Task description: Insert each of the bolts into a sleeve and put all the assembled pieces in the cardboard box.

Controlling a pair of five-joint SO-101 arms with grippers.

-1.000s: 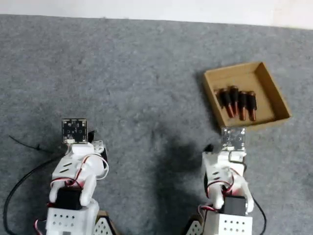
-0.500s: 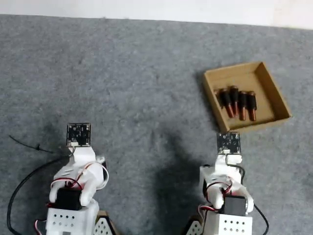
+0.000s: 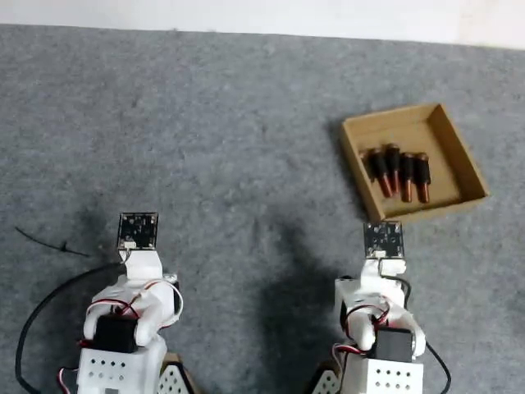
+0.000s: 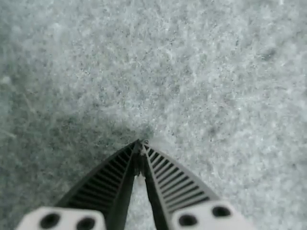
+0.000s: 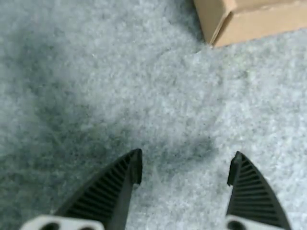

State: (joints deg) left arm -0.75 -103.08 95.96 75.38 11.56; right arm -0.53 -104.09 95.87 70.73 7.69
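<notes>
- The left tool [image 4: 140, 146] is pinched together at the tips with nothing in it, and hangs low over the grey table [image 3: 246, 123]. A downward drift could drag the ribbed tips into the fabric.
- The right tool [image 5: 186, 165] is spread wide and empty, near the closest corner of the cardboard box [image 5: 249, 19]. A forward swing with the jaws this wide could shove or tip the light box.
- Four assembled pieces [image 3: 399, 174] lie side by side inside the box. They are loose, so a knock would likely roll or spill them.
- A thin black strand [image 3: 45, 243] lies by the left arm, which could snag on it.
- I see no loose bolts or sleeves, so the task looks finished and further reaching only adds risk.
</notes>
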